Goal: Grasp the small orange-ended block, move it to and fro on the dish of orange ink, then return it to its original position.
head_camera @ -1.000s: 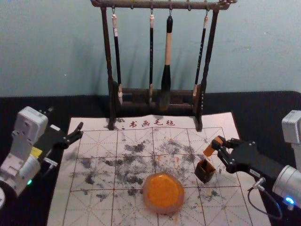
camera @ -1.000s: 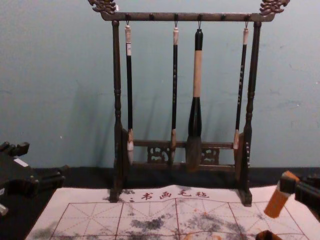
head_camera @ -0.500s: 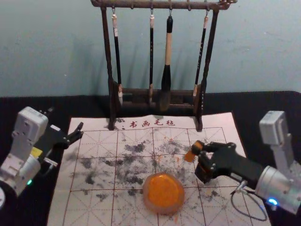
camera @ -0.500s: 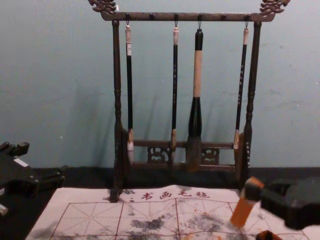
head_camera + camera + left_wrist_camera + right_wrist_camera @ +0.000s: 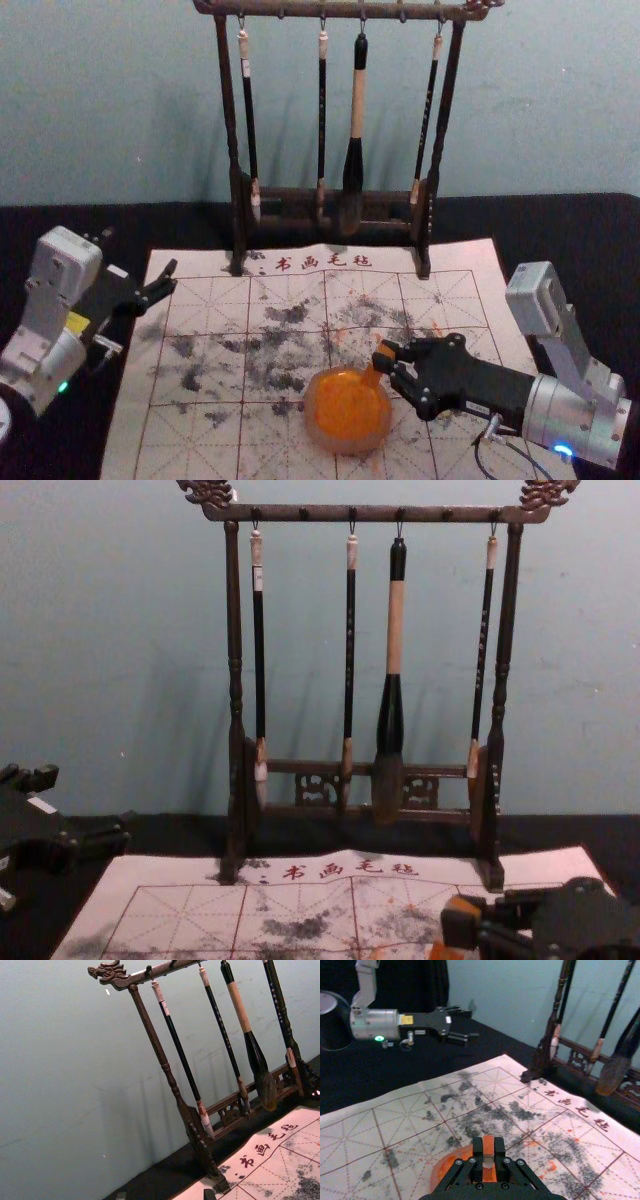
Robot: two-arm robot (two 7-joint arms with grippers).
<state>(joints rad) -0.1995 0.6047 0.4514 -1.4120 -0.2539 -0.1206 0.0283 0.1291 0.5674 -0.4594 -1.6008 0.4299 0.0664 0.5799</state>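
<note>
My right gripper is shut on the orange block, at the upper right rim of the round dish of orange ink; whether block and ink touch is unclear. In the right wrist view the block stands between the fingertips of the right gripper, with the dish behind and below. The chest view has the right gripper at the lower right, holding the block. Open and idle, my left gripper stays over the mat's left edge.
A dark wooden rack with hanging brushes stands at the back of the white gridded mat. Black cloth covers the table around it. The left arm also appears beyond the mat in the right wrist view.
The right gripper has carried the orange block leftward and toward the robot, from above the dark holder to the dish. The left arm has stayed still.
</note>
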